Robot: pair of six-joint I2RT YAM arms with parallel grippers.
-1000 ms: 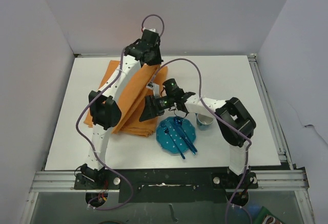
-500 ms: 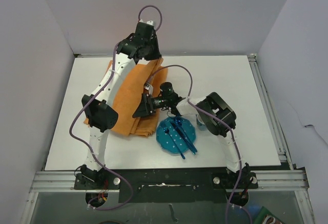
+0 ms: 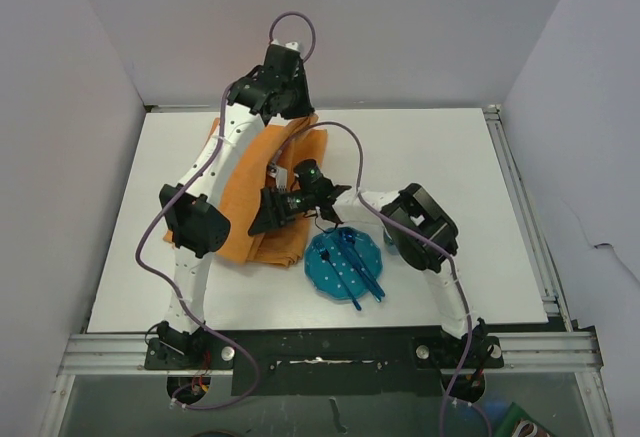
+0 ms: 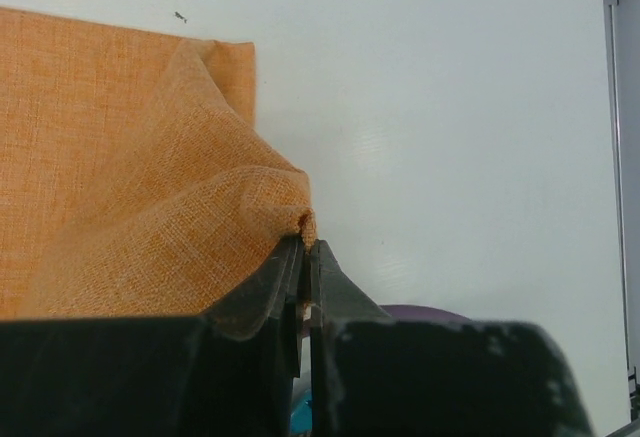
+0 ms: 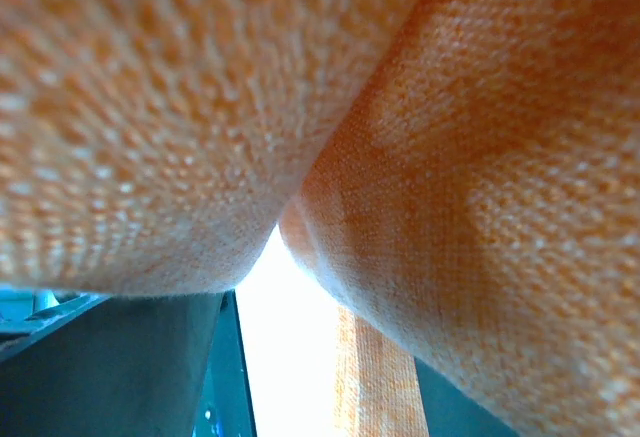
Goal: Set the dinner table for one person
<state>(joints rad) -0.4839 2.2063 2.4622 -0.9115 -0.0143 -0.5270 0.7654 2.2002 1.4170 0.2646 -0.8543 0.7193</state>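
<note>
An orange cloth (image 3: 250, 197) lies rumpled on the left half of the white dinner table (image 3: 450, 167). My left gripper (image 3: 288, 117) reaches to the cloth's far right corner. In the left wrist view the left gripper (image 4: 306, 247) is shut on that corner of the orange cloth (image 4: 120, 157), which rises off the dinner table (image 4: 450, 107) into a peak. My right gripper (image 3: 264, 217) hovers low over the cloth's near right part. In the right wrist view the orange cloth (image 5: 470, 157) fills the frame, and the right gripper (image 5: 290, 367) has its jaws apart around a sagging fold.
A blue plate (image 3: 318, 257) sits right of the cloth with a blue fork (image 3: 341, 279) and a blue knife (image 3: 364, 271) lying on it. The right forearm passes just behind the plate. Grey walls enclose the table on three sides.
The right gripper has moved a little further left above the cloth, and its jaws have narrowed a little. The left arm shifted slightly left early on, still holding the corner.
</note>
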